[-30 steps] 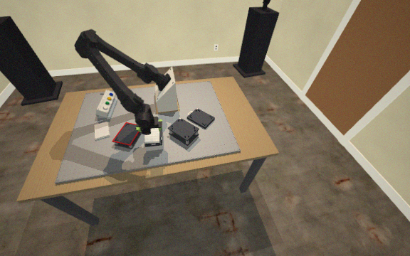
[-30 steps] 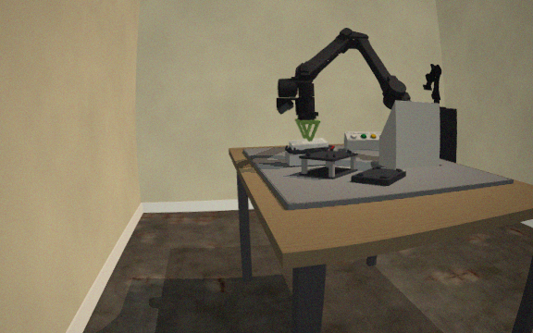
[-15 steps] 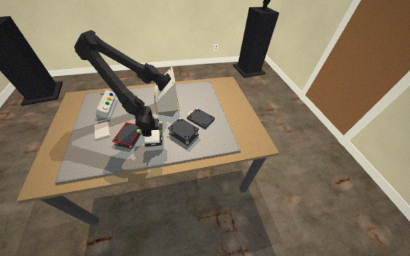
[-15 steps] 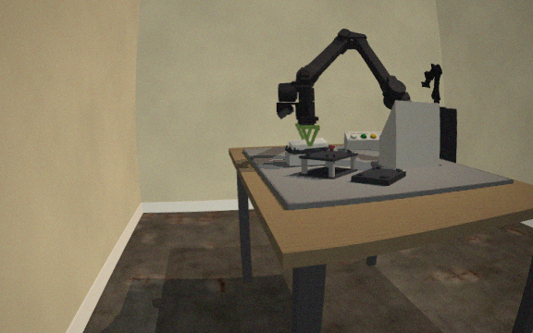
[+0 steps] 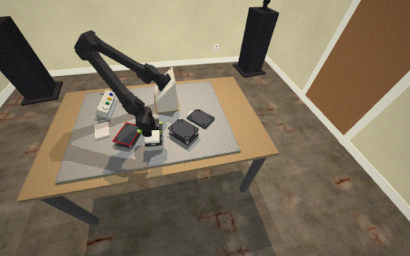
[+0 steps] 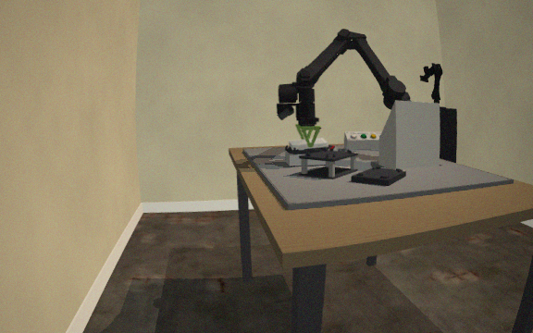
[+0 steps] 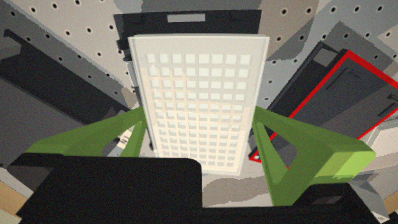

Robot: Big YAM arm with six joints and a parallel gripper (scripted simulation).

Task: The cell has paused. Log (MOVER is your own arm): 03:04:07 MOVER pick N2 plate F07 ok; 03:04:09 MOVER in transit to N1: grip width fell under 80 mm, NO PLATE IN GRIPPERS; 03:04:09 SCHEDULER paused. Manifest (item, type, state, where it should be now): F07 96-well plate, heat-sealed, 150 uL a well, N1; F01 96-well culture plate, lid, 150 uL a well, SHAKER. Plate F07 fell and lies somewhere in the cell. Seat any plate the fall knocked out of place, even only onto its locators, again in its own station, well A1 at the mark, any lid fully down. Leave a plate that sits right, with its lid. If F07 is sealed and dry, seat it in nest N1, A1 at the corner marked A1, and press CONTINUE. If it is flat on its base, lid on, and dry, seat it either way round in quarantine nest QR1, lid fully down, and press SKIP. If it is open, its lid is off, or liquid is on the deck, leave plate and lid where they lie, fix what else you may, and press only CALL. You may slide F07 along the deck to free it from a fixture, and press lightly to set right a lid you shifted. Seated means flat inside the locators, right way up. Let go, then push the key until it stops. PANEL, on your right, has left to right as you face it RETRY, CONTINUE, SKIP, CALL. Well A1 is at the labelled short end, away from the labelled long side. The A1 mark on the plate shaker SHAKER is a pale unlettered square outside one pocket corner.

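A white 96-well plate (image 7: 199, 97) lies on a black station (image 7: 187, 22), which has a pale oblong mark (image 7: 186, 18) past the plate's far short end. In the top view this plate (image 5: 153, 138) sits at the middle of the grey deck. My gripper (image 7: 199, 111) is open, with one green finger on each long side of the plate, apart from it. It hangs just above the plate (image 6: 309, 139) and also shows in the top view (image 5: 151, 132). A second white plate (image 5: 102, 131) lies flat on the deck to the left. I cannot tell whether either plate has a lid or a seal.
A red-edged nest (image 5: 126, 134) lies between the two plates and shows in the wrist view (image 7: 335, 100). A raised dark nest (image 5: 184, 131) and a flat dark nest (image 5: 201, 118) stand to the right. The button panel (image 5: 104, 104) and a grey wedge housing (image 5: 166, 93) stand behind.
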